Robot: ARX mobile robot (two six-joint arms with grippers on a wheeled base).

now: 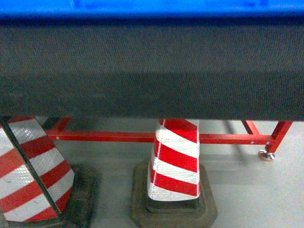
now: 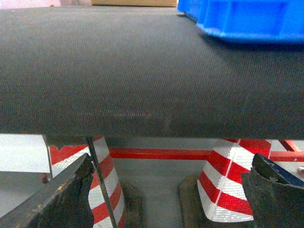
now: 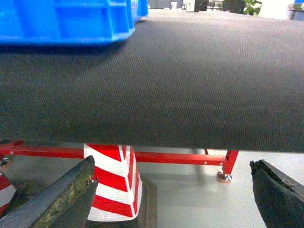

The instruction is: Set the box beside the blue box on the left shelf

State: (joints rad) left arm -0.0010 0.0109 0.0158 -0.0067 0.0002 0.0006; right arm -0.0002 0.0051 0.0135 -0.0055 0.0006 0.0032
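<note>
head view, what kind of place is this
Probably a warehouse or workshop floor: red-and-white striped traffic cones on bare concrete, a red steel-framed table with a dark mat, and a blue plastic crate on top.

Left gripper point(image 2: 171, 190), right gripper point(image 3: 173, 190): seemingly agape, empty.

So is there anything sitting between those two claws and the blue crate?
Nothing visible does. Only bare dark mat lies between each open end effector, left and right, and the blue crate. The striped cones stand on the floor below.
</note>
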